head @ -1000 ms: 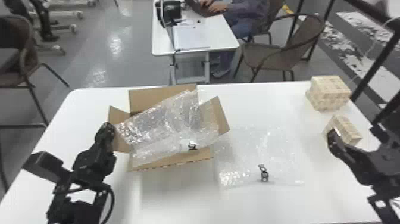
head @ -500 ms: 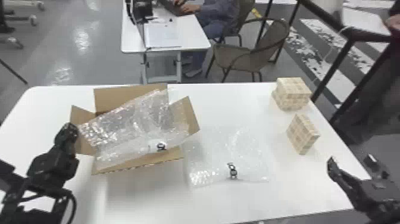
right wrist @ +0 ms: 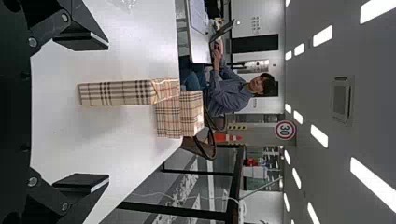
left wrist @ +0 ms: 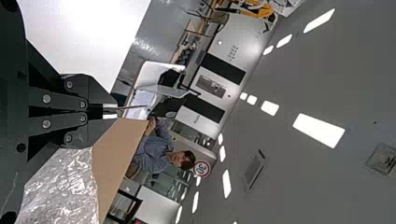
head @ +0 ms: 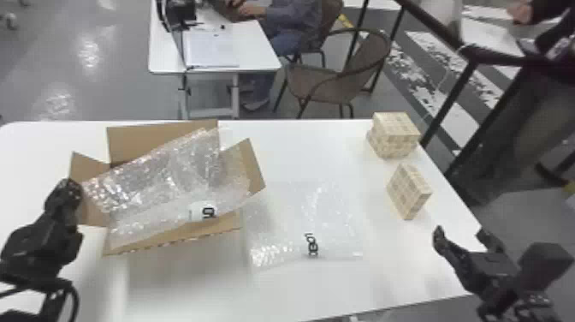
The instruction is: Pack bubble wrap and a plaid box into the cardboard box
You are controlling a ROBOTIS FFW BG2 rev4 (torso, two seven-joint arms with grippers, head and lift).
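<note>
The left gripper (head: 75,188) is at the left flap of the cardboard box (head: 171,237); in the left wrist view the gripper (left wrist: 112,112) is shut on that flap's thin edge. Bubble wrap (head: 167,180) lies loosely in and over the open box. Another bubble wrap sheet (head: 308,218) lies flat to its right. A plaid box (head: 404,192) stands on its narrow side, with further plaid boxes (head: 393,135) behind it. In front and to the right of it is the right gripper (head: 462,236), open and holding nothing. In the right wrist view this gripper (right wrist: 106,112) faces the upright plaid box (right wrist: 116,93).
The white table's (head: 299,291) right edge runs close beside the plaid boxes and under the right arm. Past the far edge stand another desk (head: 261,51), a chair (head: 329,79) and a dark railing (head: 455,111).
The right gripper has drawn back from the nearer plaid box, toward the front right. The head view has turned right, shifting the table's things left in it. The left gripper has stayed by the flap.
</note>
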